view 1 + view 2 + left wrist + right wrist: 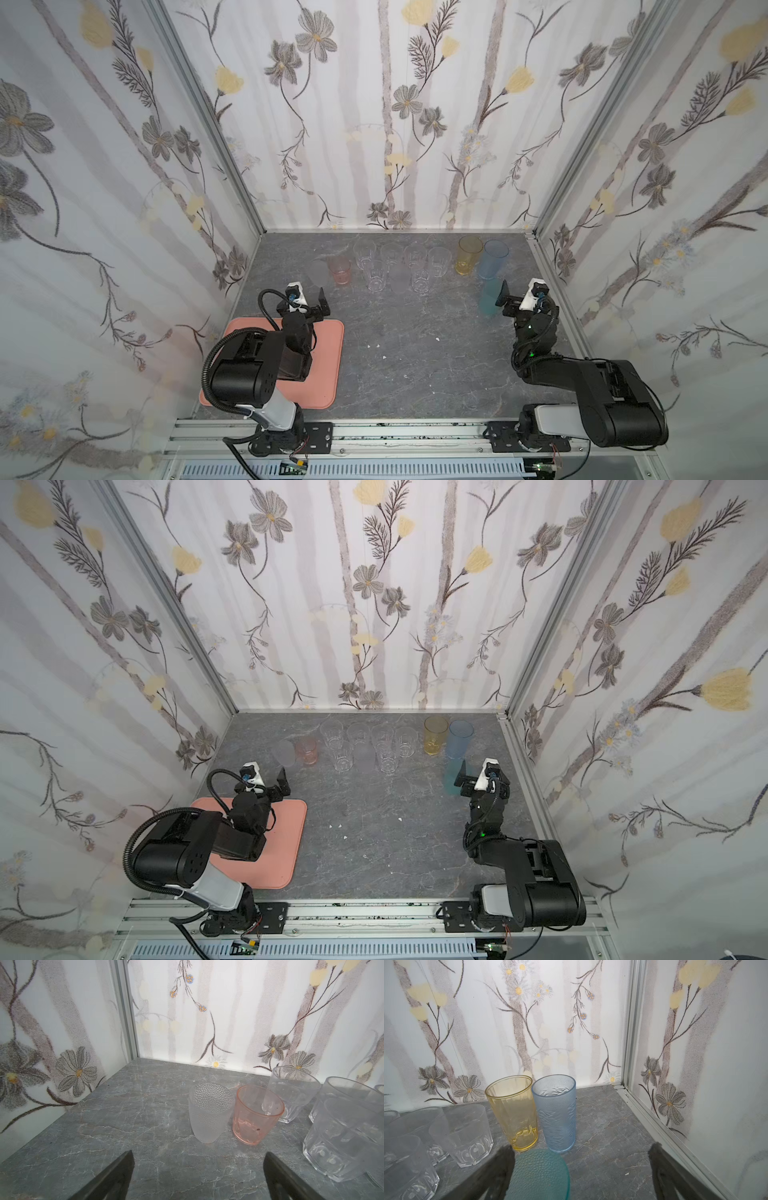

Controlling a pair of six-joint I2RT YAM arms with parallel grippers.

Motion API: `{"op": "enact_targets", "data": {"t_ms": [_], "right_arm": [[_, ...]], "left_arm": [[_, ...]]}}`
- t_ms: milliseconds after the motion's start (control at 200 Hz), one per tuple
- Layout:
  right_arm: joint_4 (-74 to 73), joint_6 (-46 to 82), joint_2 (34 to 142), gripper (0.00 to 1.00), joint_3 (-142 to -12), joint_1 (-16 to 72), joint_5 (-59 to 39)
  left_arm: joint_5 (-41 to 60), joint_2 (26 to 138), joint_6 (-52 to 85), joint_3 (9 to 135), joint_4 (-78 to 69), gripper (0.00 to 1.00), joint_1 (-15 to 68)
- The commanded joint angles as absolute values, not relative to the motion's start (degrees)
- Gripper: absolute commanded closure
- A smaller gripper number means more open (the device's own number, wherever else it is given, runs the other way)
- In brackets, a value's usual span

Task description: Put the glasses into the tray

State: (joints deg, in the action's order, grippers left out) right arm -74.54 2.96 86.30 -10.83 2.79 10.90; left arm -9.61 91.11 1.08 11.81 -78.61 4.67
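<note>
My left gripper (198,1152) has its fingers spread wide with nothing between them. A frosted glass (209,1113) and a pink glass (257,1114) stand upright ahead of the fingertips, in line with the gap, the two just beside each other. The pink one is closer to the finger that has the clear tumblers (340,1140) beyond it.

My right gripper (582,1146) is spread wide as well and grips nothing. The teal glass (539,1176) stands low in the gap, its rim tight against the inner face of the finger on the clear-tumbler side. I cannot tell whether they touch. The other finger is well apart from it. The amber glass (512,1113) and blue glass (555,1113) stand side by side just past the fingertips.

The tray (328,361) lies behind the left fingers, partly under that arm, well apart from the glasses, which all stand on the grey table (415,353).
</note>
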Motion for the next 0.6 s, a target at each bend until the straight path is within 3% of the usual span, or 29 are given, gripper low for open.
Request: {"op": "enact_targets", "data": {"t_ms": [0, 595], "right_arm": [[-75.79, 2.02, 86.48, 0.00, -11.12, 2.92, 11.25], [-75.83, 2.04, 86.48, 0.00, -11.15, 2.91, 11.25]], "left_arm": [[-9.39, 91.10, 0.48, 11.96, -80.34, 0.00, 4.69], [-12.58, 91.14, 1.75, 12.17, -80.37, 0.00, 4.68]]}}
